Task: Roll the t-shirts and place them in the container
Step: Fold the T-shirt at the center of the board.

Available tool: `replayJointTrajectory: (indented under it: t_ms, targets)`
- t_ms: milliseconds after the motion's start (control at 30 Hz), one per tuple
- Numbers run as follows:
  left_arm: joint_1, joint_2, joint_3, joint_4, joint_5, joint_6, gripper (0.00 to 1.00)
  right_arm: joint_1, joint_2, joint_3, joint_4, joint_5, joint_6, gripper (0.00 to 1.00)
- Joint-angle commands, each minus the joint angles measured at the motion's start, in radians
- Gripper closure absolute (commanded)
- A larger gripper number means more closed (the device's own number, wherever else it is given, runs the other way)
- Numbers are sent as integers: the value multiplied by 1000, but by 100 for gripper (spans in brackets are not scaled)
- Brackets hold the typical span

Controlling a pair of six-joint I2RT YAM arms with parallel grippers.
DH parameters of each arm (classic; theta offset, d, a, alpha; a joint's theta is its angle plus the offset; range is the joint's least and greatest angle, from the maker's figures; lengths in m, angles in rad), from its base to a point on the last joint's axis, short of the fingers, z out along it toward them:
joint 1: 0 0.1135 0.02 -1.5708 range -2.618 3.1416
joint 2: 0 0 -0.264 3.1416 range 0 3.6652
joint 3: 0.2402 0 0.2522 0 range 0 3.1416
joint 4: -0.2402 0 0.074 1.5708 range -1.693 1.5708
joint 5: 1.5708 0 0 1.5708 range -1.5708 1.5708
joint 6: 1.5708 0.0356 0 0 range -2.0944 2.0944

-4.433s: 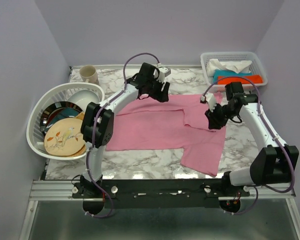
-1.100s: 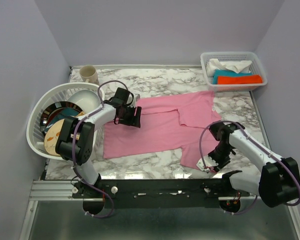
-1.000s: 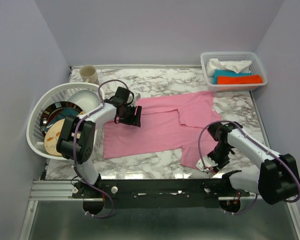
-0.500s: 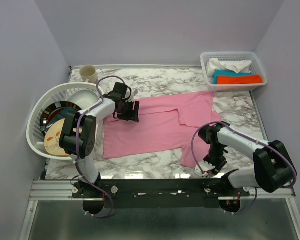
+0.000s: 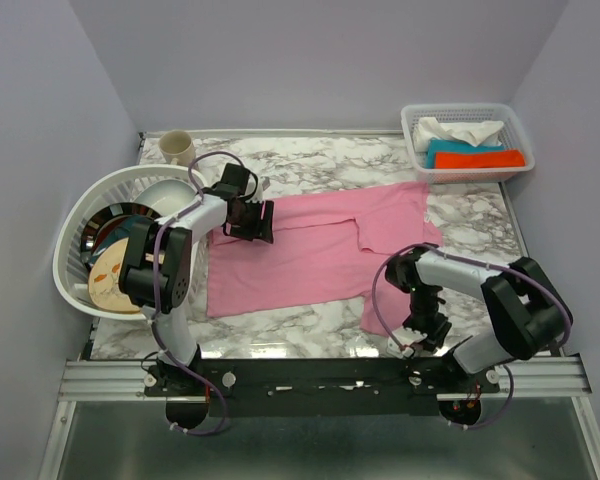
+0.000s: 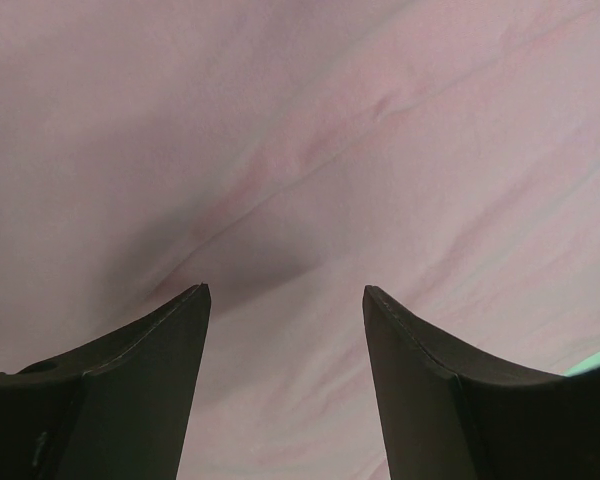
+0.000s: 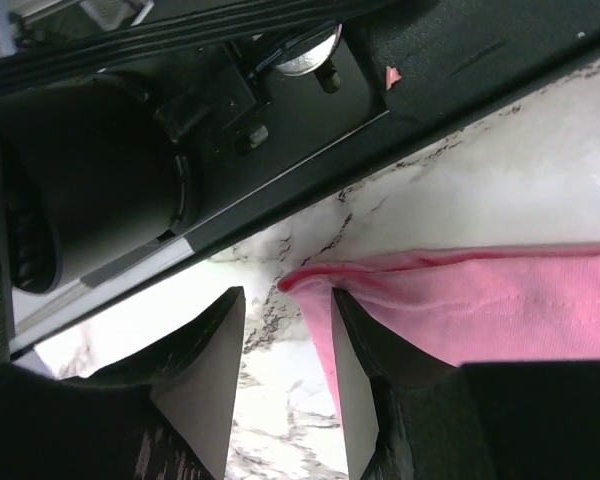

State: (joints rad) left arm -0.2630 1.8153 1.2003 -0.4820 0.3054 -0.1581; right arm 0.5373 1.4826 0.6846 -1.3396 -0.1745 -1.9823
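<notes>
A plain light-pink t-shirt [image 5: 310, 250] lies spread flat on the marble table [image 5: 310, 160], one sleeve folded over near the right. My left gripper [image 5: 254, 222] hangs over the shirt's far-left corner. In the left wrist view its fingers stand wide apart, and this gripper [image 6: 285, 291] is open just above smooth pink fabric [image 6: 380, 120]. My right gripper [image 5: 413, 338] is low at the shirt's near-right corner by the table's front edge. It [image 7: 287, 295] is open, and the corner of the shirt [image 7: 480, 300] pokes into the gap beside the right finger.
A white dish rack [image 5: 80, 215] with plates stands at the left, a beige cup [image 5: 177, 148] behind it. At the back right a white basket [image 5: 467, 115] holds folded cloths. The black mounting rail [image 5: 310, 378] runs along the near edge, close to the right gripper.
My right gripper has moved down toward the front edge to the shirt's near-right corner. My left gripper has moved down, forward and left to the far-left corner. The shirt has stayed put.
</notes>
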Motion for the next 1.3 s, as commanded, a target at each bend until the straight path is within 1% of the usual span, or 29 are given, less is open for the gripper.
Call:
replayJointTrajectory:
  t_ms: [0, 33, 133, 233, 300, 333, 367, 400, 433, 500, 533, 567, 667, 767, 800, 833, 867, 900, 933, 967, 1000, 1067, 1100, 1133, 1167, 1200, 1233, 1267]
  targets:
    - [15, 33, 22, -7, 20, 0, 29, 70, 123, 65, -159, -46, 58, 52]
    - [16, 36, 25, -6, 21, 0, 29, 82, 169, 79, -156, -46, 91, 52]
    - [21, 49, 33, -7, 23, 3, 29, 82, 217, 95, -150, -45, 187, 52]
    - [25, 55, 38, -3, 21, 2, 29, 82, 179, 89, -144, -49, 171, 52]
    - [27, 59, 42, -1, 21, -1, 29, 82, 116, 72, -138, -51, 143, 52]
    - [28, 58, 44, 0, 21, -4, 29, 82, 99, 67, -133, -52, 143, 54]
    - [28, 58, 45, 0, 21, -4, 29, 82, 90, 63, -129, -48, 146, 59]
    - [30, 58, 47, 2, 20, -6, 29, 82, 84, 59, -121, -46, 169, 66]
    - [30, 55, 47, 6, 18, -6, 29, 82, 85, 61, -118, -43, 183, 79]
    - [31, 46, 44, 10, 17, -8, 29, 82, 90, 64, -109, -40, 221, 90]
    - [33, 44, 42, 11, 18, -8, 29, 82, 91, 63, -105, -39, 230, 99]
    - [31, 38, 39, 16, 15, -8, 29, 84, 87, 62, -102, -37, 237, 99]
    - [31, 26, 30, 29, 30, -5, 29, 82, 65, 56, -93, -36, 257, 99]
    - [30, -13, 12, 71, 159, 20, 30, 82, 38, 84, -73, -63, 324, 98]
    - [28, -25, 1, 82, 210, 41, 30, 81, 28, 104, -70, -85, 400, 95]
    - [24, -37, -7, 91, 342, 54, 30, 64, 21, 131, -79, -106, 437, 83]
    - [9, -57, -13, 111, 401, 63, 31, 50, -2, 182, -90, -159, 474, 77]
    - [-7, -63, -24, 118, 461, 74, 31, 38, -17, 206, -93, -181, 547, 73]
    - [-25, -68, -25, 121, 551, 86, 31, 9, -36, 225, -83, -201, 589, 67]
    - [-44, -73, -25, 117, 605, 92, 31, -9, -53, 260, -69, -227, 635, 64]
    - [-89, -77, -27, 112, 647, 104, 28, -31, -79, 276, -34, -236, 745, 63]
    - [-143, -126, -57, 135, 681, 153, 26, -141, -85, 318, -35, -279, 824, 63]
    - [-184, -148, -117, 164, 672, 191, 25, -187, -85, 358, -44, -293, 893, 63]
    - [-205, -177, -157, 207, 649, 216, 25, -276, -87, 378, -49, -302, 924, 63]
    - [-220, -232, -200, 317, 600, 236, 24, -319, -88, 395, -49, -310, 959, 63]
    - [-231, -258, -241, 377, 575, 236, 22, -357, -88, 429, -40, -312, 1037, 63]
    - [-258, -276, -308, 428, 563, 236, 22, -434, -94, 446, -38, -315, 1072, 63]
    - [-275, -304, -329, 477, 551, 259, 22, -476, -96, 464, -35, -330, 1106, 63]
